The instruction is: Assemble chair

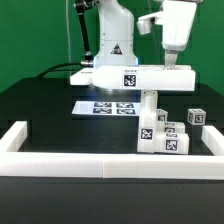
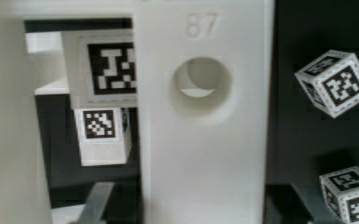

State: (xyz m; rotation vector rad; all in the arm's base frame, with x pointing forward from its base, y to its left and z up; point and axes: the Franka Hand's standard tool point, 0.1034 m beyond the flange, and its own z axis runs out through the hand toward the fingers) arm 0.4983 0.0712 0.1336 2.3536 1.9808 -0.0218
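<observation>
My gripper is shut on the right end of a flat white chair slab with a tag on its front edge. It holds the slab level above the table. Under the slab a white upright post rises from a cluster of tagged white chair parts; I cannot tell whether slab and post touch. In the wrist view the held white part, with a round hole, fills the gap between my fingers. My gripper is clamped on it. Tagged white parts lie behind it.
The marker board lies flat on the black table behind the cluster. A long white border rail runs along the front and turns up at the left. Loose tagged cubes sit at the right, also in the wrist view.
</observation>
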